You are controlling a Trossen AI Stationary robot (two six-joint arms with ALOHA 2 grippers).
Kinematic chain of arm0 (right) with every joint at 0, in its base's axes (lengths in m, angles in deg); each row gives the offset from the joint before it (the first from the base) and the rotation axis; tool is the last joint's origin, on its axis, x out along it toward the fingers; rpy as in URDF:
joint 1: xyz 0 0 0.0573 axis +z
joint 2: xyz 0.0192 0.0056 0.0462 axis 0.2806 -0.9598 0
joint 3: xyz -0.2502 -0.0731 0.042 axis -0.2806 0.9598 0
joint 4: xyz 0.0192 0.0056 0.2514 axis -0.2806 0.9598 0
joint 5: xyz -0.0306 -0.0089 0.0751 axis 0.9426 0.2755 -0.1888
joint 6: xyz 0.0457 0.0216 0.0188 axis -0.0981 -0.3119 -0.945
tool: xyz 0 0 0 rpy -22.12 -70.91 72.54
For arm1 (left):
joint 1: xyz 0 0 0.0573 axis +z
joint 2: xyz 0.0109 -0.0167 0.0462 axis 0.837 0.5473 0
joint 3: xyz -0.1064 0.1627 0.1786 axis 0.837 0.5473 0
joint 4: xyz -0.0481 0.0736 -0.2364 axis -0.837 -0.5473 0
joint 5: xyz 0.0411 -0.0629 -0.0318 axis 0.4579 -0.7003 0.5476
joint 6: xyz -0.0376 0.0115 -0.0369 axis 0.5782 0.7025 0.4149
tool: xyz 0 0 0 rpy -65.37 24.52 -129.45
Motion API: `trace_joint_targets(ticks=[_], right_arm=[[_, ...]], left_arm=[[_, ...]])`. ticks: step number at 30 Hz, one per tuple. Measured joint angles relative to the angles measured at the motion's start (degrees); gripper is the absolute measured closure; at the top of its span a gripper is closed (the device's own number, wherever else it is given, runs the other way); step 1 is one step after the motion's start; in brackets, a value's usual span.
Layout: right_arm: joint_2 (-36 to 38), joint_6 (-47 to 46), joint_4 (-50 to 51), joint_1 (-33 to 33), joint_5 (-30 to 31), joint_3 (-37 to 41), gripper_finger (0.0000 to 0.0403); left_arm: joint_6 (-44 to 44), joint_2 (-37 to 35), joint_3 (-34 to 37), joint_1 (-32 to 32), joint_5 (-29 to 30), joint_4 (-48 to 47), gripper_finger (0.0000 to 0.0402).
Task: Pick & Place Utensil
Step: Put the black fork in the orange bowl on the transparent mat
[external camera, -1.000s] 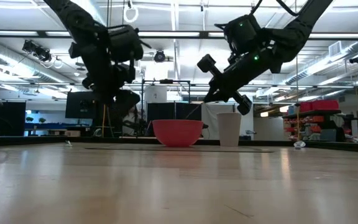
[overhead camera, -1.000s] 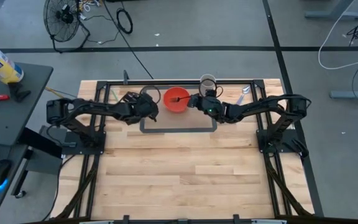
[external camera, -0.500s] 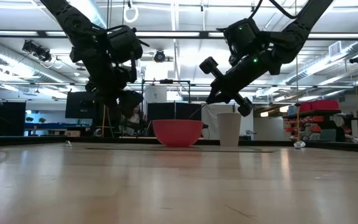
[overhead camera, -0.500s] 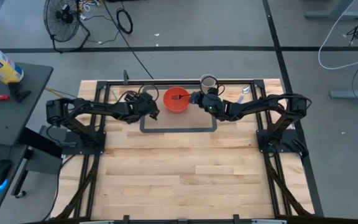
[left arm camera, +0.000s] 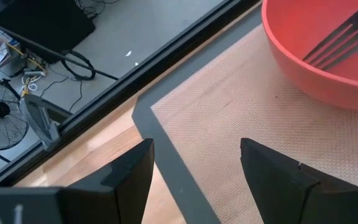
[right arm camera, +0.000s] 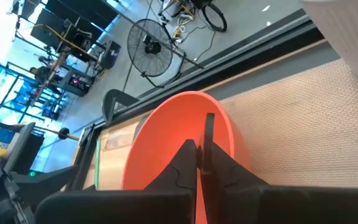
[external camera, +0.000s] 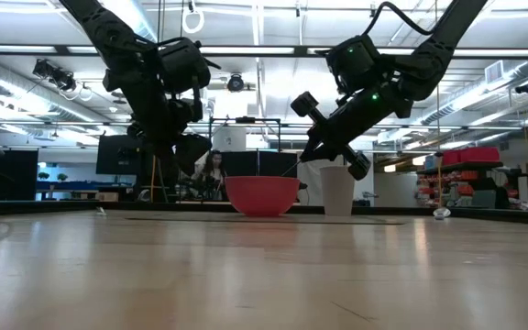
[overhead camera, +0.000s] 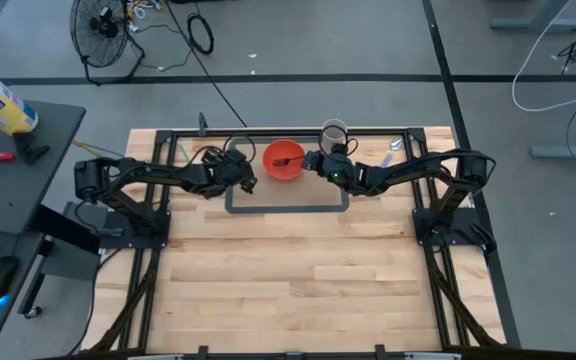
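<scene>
Red plastic forms the bowl (overhead camera: 284, 160), which sits at the far edge of the woven mat (overhead camera: 288, 198) on the wooden table (overhead camera: 288, 270). Just beside the bowl, on the right arm's side, stands a white cup (overhead camera: 335, 131). The right gripper (overhead camera: 311, 160) is positioned at the bowl's rim, raised above the table surface, with its fingers (right arm camera: 194, 157) pressed together on the handle of a dark fork (overhead camera: 293, 158). The fork extends from the fingertips over the bowl's interior; in the left wrist view its tines (left arm camera: 334, 45) lie inside the bowl, against the inner wall. In the low view the right gripper (external camera: 308, 152) slopes downward toward the bowl (external camera: 261, 194), with the cup (external camera: 337, 190) behind it. The left gripper (overhead camera: 240, 172) hovers over the mat on the opposite side of the bowl, near but not touching it, jaws spread wide and holding nothing.
</scene>
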Motion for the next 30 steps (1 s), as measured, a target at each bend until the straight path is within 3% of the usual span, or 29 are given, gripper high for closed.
trace_joint_targets(ticks=[22, 30], right_arm=[[0.00, -0.49, 0.87, 0.47, 0.91, 0.02, 0.0400], [-1.43, -2.88, -0.41, -1.31, -2.70, 0.06, 0.0400]], left_arm=[[-0.04, 0.00, -0.01, 0.00, -0.02, -0.04, 0.0159], [-0.04, 0.00, -0.01, 0.00, -0.04, -0.06, 0.0159]])
